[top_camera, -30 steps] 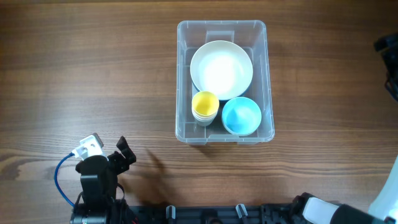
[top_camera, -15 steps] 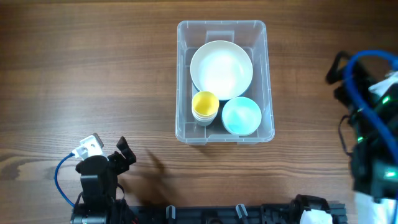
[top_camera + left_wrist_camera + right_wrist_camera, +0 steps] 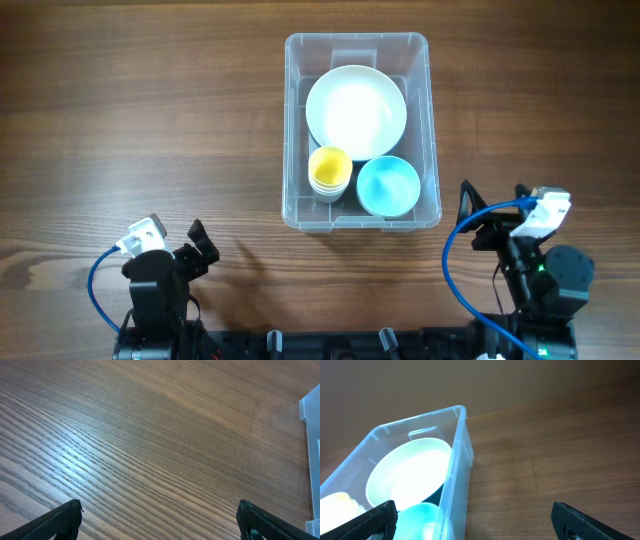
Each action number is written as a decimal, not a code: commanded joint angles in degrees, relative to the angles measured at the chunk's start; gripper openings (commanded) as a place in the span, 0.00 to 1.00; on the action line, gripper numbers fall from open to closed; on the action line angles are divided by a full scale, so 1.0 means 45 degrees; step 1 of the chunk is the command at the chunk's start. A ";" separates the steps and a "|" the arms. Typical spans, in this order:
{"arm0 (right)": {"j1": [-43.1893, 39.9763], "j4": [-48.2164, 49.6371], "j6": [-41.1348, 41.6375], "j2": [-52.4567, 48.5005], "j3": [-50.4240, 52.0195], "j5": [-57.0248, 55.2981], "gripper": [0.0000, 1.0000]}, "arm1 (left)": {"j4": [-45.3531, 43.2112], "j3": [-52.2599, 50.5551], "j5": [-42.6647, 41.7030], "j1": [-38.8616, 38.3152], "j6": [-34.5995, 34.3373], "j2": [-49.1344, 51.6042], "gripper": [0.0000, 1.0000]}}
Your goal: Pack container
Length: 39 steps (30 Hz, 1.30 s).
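Jaws spread wide, left gripper (image 3: 159, 506) and right gripper (image 3: 474, 507) (both clear of container (image 3: 356, 38)).

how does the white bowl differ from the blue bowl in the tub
The white bowl is clearly wider than the blue bowl. The white bowl sits at the far end of the container; the blue bowl sits in its near right corner, beside the yellow cup. Both are round, upright and empty.
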<state>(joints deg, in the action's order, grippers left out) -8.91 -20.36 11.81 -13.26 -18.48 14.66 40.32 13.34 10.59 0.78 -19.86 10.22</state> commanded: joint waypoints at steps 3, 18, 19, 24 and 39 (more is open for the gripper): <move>0.0063 0.0053 -0.0155 0.0427 0.1175 0.1049 1.00 | -0.0034 -0.0087 -0.0068 0.0068 -0.0019 -0.0068 1.00; 0.0063 0.0525 -0.0160 0.0432 0.2623 0.1049 1.00 | -0.0034 -0.0087 -0.0068 0.0068 -0.0019 -0.0068 1.00; 0.0058 0.0525 -0.0160 0.0432 0.2623 0.1049 1.00 | -0.0034 -0.0087 -0.0068 0.0068 -0.0019 -0.0068 1.00; 0.0058 0.0525 -0.0160 0.0432 0.2623 0.1049 1.00 | -0.0034 -0.0087 -0.0068 0.0068 -0.0019 -0.0068 1.00; 0.0058 0.0525 -0.0160 0.0432 0.2623 0.1049 1.00 | -0.0034 -0.0087 -0.0068 0.0068 -0.0019 -0.0068 1.00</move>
<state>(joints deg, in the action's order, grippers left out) -8.93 -18.33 11.84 -12.12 -7.09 18.02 40.32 13.34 10.61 0.78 -19.86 10.22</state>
